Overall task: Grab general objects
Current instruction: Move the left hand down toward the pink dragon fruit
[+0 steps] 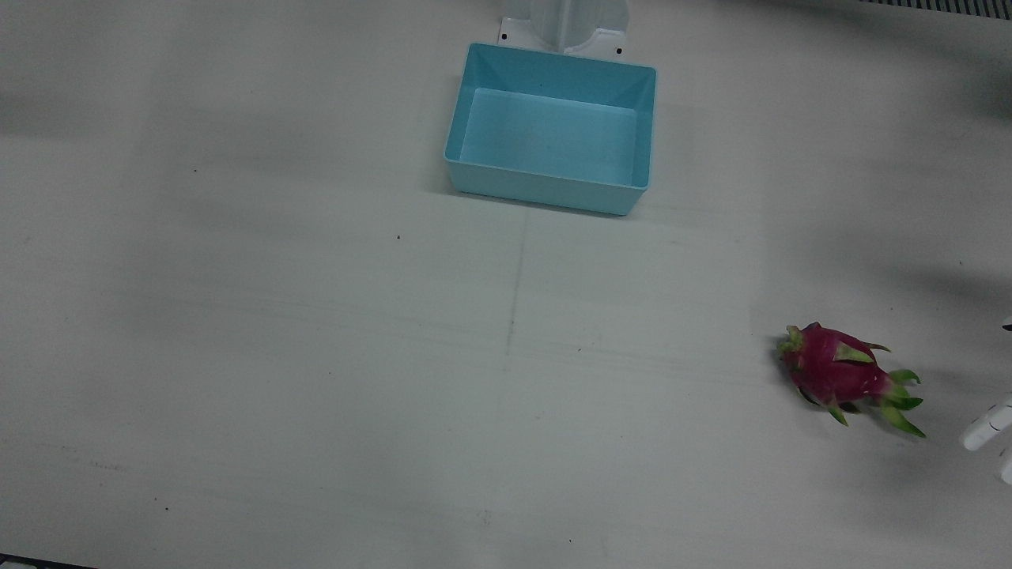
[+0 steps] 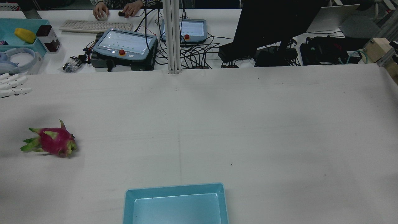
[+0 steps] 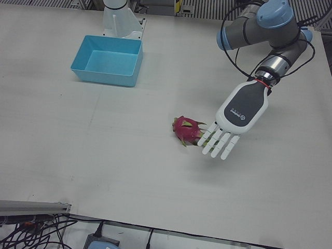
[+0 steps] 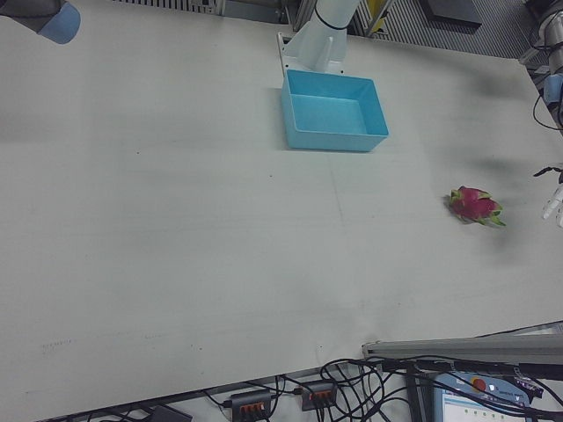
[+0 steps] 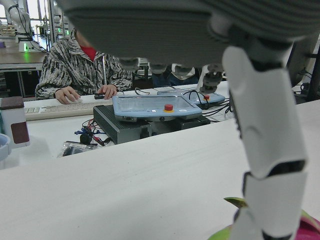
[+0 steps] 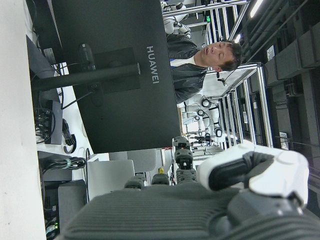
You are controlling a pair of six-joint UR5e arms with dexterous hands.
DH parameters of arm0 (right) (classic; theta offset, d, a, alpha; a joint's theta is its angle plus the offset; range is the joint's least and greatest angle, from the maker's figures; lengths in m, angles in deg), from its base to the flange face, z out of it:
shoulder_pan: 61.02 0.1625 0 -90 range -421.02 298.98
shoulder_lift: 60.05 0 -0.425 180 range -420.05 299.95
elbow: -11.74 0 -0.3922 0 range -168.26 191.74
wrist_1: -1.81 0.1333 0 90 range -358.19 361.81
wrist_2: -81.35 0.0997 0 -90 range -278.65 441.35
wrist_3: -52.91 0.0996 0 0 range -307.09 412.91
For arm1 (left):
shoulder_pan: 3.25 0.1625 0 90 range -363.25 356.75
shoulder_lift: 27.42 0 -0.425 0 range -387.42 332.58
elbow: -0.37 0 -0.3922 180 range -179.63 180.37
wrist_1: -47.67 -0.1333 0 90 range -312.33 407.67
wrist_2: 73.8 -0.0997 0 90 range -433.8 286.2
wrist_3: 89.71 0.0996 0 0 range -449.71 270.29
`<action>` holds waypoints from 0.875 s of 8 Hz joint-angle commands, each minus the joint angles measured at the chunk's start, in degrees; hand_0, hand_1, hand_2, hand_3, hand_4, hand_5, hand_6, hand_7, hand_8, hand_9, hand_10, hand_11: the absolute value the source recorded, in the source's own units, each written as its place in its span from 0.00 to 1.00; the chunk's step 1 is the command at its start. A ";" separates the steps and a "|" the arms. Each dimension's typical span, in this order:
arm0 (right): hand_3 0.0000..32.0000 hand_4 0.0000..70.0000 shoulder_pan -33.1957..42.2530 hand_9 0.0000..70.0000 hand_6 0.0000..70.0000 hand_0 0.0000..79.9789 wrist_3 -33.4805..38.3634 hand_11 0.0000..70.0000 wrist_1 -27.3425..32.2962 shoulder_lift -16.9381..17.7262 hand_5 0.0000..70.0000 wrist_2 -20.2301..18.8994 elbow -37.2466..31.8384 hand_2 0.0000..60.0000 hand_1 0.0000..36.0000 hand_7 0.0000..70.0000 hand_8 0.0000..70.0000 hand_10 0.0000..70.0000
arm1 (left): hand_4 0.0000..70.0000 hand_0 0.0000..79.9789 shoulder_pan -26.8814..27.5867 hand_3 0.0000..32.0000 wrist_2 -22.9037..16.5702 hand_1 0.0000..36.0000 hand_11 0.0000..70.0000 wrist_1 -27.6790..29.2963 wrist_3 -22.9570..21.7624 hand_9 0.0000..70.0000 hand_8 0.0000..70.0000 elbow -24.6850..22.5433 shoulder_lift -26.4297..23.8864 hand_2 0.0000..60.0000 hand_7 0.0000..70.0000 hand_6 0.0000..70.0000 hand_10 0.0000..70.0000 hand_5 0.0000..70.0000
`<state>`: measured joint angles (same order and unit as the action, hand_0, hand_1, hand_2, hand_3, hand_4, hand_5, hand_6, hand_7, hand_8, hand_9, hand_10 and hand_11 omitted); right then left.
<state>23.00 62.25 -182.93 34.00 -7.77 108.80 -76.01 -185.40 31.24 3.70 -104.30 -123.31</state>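
Dragon fruit point(image 3: 188, 129): lying on white table point(image 3: 129, 171), well apart from blue bin point(image 3: 108, 59). Left hand point(image 3: 236, 116): fingers straight, spread, empty, hovering beside fruit. Right hand point(image 6: 210, 205): finger state indiscernible.

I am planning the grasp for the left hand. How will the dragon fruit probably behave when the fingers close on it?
The dragon fruit looks rounded and lies on its side, so a push may roll it. Its green leafy tips look thin and would likely bend, so the pink body seems the safer place to hold. The left hand hovers open beside it.
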 commanded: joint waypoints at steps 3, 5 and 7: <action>0.00 0.00 -0.09 0.00 0.00 0.00 -0.02 0.00 0.00 0.00 0.00 0.00 -0.12 0.00 0.00 0.00 0.00 0.00 | 0.00 0.64 12.32 0.12 14.15 0.69 0.00 -3.07 1.78 0.00 0.00 -0.10 0.00 0.55 0.00 0.00 0.00 0.16; 0.00 0.00 0.09 0.00 0.00 0.00 0.06 0.00 0.09 0.00 0.00 0.09 -0.29 0.00 0.00 0.00 0.00 0.00 | 0.00 0.71 14.49 0.25 16.33 0.98 0.00 -5.62 1.60 0.00 0.00 -1.76 -0.35 0.88 0.00 0.00 0.00 0.14; 0.00 0.00 0.00 0.00 0.00 0.00 0.06 0.00 0.09 0.00 0.00 0.00 -0.38 0.00 0.00 0.00 0.00 0.00 | 0.00 0.65 14.40 0.21 16.16 0.85 0.00 -12.18 1.51 0.00 0.00 -6.67 -1.75 0.81 0.00 0.00 0.00 0.03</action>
<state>23.06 62.26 -182.85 34.00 -7.73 108.54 -62.02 -169.59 25.23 5.30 -106.63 -123.65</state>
